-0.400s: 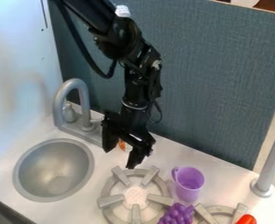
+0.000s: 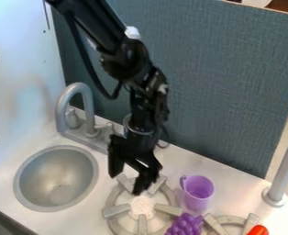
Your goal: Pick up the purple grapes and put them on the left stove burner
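The gripper [image 2: 125, 183] hangs open over the back left part of the larger stove burner [image 2: 114, 210], its two fingers spread apart with nothing seen between them. To its right stands a purple cup [image 2: 198, 193] with its handle toward the upper left. A bunch of purple grapes [image 2: 185, 225] lies in front of the cup, at the right edge of the burner.
The round sink [image 2: 56, 179] is at the left, with a grey faucet [image 2: 63, 106] behind it. A second burner [image 2: 235, 221] and a red object [image 2: 258, 230] are at the lower right. A grey post [image 2: 281, 172] rises at the right.
The gripper has come down and a little toward the front, from behind the burner to over its back part. An orange and white object seen behind the fingers before is now hidden.
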Robot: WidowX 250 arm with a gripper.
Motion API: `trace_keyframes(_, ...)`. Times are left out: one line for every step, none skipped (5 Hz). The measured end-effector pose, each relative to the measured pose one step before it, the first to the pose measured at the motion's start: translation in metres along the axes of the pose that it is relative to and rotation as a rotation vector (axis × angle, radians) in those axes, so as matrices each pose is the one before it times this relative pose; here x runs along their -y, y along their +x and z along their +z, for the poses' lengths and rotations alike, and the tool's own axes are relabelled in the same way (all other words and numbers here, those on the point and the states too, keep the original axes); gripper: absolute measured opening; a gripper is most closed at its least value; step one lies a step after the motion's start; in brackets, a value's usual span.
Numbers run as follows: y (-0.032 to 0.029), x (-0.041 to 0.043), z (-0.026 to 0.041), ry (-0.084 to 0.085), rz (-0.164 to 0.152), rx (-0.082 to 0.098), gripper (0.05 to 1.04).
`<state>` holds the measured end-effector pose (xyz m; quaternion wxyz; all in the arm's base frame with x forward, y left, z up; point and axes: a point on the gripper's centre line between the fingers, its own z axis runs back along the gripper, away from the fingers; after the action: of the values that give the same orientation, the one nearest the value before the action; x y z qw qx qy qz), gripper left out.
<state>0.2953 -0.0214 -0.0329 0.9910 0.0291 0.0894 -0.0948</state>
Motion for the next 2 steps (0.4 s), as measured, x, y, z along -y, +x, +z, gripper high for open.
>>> trace_keyframes(-0.00337, 0.02992, -0.00658, -0.0014, -0.1279, 0.013, 1.001)
trace_keyframes(0.01108, 0.02011, -0.00016, 0.0056, -0.1225, 0.0645, 1.001)
